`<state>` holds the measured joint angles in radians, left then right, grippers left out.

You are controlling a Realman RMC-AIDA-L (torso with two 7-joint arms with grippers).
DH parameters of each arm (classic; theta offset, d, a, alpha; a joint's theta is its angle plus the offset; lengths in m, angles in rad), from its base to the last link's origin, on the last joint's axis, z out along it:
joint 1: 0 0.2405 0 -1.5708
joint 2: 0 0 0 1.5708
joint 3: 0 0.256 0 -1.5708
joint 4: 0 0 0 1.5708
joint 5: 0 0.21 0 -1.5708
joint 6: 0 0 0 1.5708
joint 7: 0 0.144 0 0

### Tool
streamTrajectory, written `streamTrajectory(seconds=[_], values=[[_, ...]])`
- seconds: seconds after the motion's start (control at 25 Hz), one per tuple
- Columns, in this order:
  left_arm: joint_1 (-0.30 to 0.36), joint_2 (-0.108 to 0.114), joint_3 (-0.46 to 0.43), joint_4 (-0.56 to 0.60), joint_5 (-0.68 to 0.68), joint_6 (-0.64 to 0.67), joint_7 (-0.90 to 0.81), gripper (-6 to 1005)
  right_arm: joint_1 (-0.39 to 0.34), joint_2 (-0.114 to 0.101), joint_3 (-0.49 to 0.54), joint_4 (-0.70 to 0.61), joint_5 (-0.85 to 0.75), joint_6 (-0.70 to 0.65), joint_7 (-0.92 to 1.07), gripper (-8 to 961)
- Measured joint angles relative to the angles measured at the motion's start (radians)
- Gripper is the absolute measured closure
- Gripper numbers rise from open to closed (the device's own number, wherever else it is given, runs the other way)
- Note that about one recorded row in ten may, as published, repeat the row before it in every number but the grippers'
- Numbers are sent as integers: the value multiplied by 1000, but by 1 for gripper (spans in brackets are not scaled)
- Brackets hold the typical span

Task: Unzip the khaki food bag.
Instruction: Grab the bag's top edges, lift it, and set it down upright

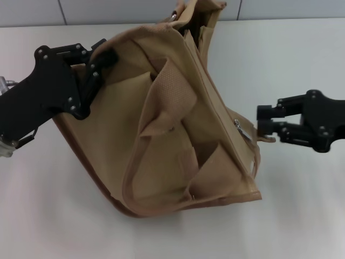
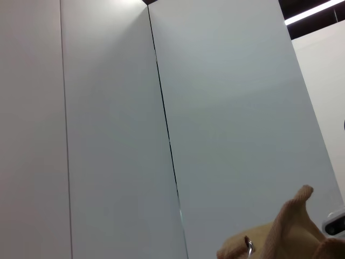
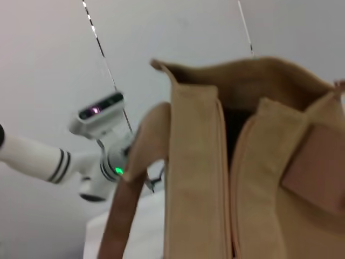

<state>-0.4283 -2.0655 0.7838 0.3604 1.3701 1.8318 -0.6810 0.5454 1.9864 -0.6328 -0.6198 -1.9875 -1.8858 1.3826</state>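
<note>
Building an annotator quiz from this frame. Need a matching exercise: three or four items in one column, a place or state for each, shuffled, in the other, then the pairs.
Items:
1. left end effector
2. right end effector
3. silver zipper pull
4. khaki food bag

Places or states:
A. held upright over the white table
B. clamped on the bag's upper left corner
C. beside the bag's right edge, gripping nothing
D. on the bag's right side, just short of the right end effector

Pairs: 1-B, 2-C, 3-D, 4-A

A white table [image 1: 302, 205] fills most of the head view. Pale grey wall panels [image 1: 118, 11] with thin dark seams run along the top edge.
</note>
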Motion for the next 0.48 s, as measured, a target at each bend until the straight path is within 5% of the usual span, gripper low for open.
streamTrajectory(seconds=[0.48], values=[[-31, -4, 1, 0, -2, -1, -1, 924, 9, 26, -84, 2, -4, 29, -8, 527]])
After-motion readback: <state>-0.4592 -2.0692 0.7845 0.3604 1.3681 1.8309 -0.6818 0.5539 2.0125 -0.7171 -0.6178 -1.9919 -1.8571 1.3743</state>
